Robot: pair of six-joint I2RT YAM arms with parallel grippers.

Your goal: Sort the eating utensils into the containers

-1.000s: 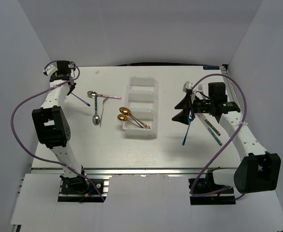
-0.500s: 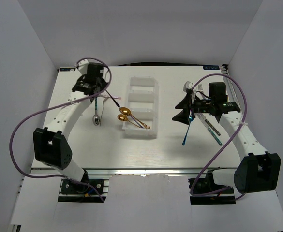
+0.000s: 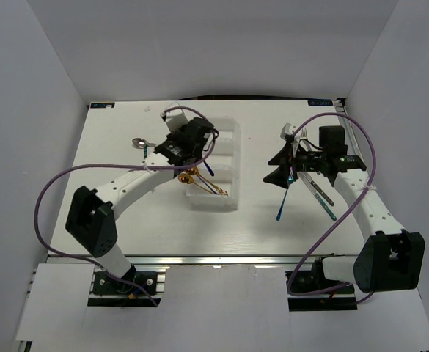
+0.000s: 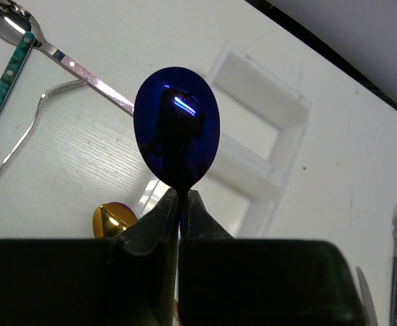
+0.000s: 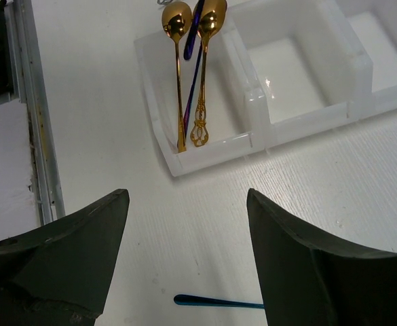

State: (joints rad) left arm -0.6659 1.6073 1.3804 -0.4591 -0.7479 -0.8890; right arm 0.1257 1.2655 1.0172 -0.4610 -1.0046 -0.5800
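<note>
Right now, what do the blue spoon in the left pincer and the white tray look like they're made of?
The blue spoon: probably coated metal, mirror-polished; its bowl reflects a sharp light streak. The tray: seemingly translucent white plastic, smooth; its walls look milky and semi-clear.

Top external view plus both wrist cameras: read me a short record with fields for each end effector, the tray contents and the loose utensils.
left end effector: shut on blue spoon, held up near the tray
right end effector: open, empty, above the table
tray contents: two gold spoons in the nearest end compartment; next compartment empty
loose, left side: teal-handled spoon
loose, right side: blue utensil, teal-handled utensil
</note>
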